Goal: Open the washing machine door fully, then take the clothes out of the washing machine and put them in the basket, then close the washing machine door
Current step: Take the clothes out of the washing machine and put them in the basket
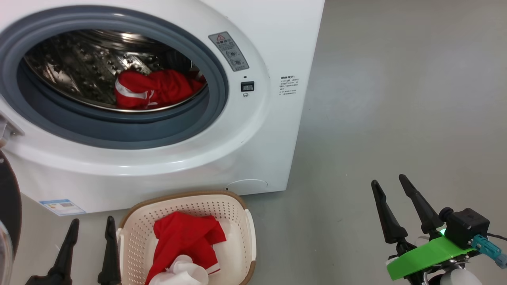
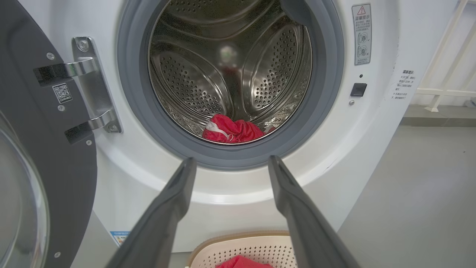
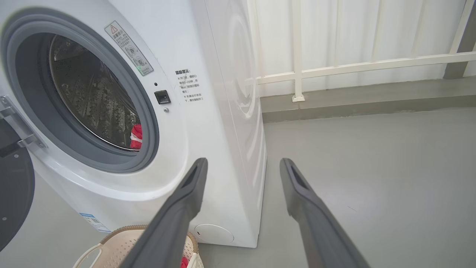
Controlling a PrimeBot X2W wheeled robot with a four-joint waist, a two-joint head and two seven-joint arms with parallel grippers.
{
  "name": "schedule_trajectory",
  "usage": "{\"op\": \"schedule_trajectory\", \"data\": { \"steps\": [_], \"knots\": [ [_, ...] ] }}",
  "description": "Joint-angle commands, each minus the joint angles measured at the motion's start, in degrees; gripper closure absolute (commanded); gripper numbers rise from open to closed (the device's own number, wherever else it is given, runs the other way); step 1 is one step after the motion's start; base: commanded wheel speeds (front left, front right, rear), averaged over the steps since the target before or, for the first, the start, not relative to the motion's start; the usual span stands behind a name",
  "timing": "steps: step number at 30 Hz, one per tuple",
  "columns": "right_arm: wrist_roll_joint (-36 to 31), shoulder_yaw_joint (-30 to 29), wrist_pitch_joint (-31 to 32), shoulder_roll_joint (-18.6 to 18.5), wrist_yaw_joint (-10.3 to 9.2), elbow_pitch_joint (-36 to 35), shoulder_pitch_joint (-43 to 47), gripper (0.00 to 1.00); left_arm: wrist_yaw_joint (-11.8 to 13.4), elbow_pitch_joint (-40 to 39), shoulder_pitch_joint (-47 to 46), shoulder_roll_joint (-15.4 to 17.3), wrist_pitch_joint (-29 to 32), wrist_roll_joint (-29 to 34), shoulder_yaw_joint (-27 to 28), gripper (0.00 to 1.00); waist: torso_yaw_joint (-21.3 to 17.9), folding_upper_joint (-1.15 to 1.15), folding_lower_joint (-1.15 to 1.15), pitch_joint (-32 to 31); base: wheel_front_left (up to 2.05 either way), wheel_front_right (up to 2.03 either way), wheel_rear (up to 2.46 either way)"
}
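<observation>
The white washing machine [image 1: 253,134] stands with its door [image 2: 41,175] swung wide open to the left, black rim and glass bowl at the head view's left edge [image 1: 8,213]. Red clothes with a white stripe [image 1: 154,89] lie low in the steel drum [image 2: 232,128]. The cream basket [image 1: 188,206] sits on the floor before the machine and holds a red and white garment [image 1: 184,245]. My left gripper [image 1: 93,221] is open just left of the basket, empty, facing the drum [image 2: 230,163]. My right gripper [image 1: 392,180] is open and empty over bare floor at the right [image 3: 241,163].
Grey floor [image 1: 396,99] stretches to the right of the machine. A white railing [image 3: 353,65] and pale curtain stand behind it. The door hinge bracket [image 2: 93,85] sits on the machine's left front. A blue label [image 1: 61,206] marks the lower left corner.
</observation>
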Motion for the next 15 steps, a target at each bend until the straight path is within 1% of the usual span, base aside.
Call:
{"op": "schedule_trajectory", "data": {
  "steps": [1, 9, 15],
  "knots": [
    [0.12, 1.06, -0.37, -0.26, 0.36, -1.66, -0.96, 0.00, 0.32, -1.57, -1.32, 0.34, -0.29, -0.51, 1.49, 0.00, 0.05, 0.00, 0.00, 0.50, 0.00, 0.00, 0.00],
    [-0.18, 0.85, -0.37, 0.59, 0.36, -2.25, -2.98, 0.00, -0.51, 0.21, -6.14, 0.34, -0.29, -0.42, 0.55, 0.00, -0.17, 0.00, 0.00, 4.24, 0.00, 0.00, 0.00],
    [-0.41, 0.84, -0.37, 1.47, 0.36, -2.65, -5.20, 0.00, -1.08, 6.04, -14.67, 1.90, -0.29, 0.64, -0.92, 0.00, -0.63, 0.00, 0.00, 8.37, 0.00, 0.00, 0.00]
  ]
}}
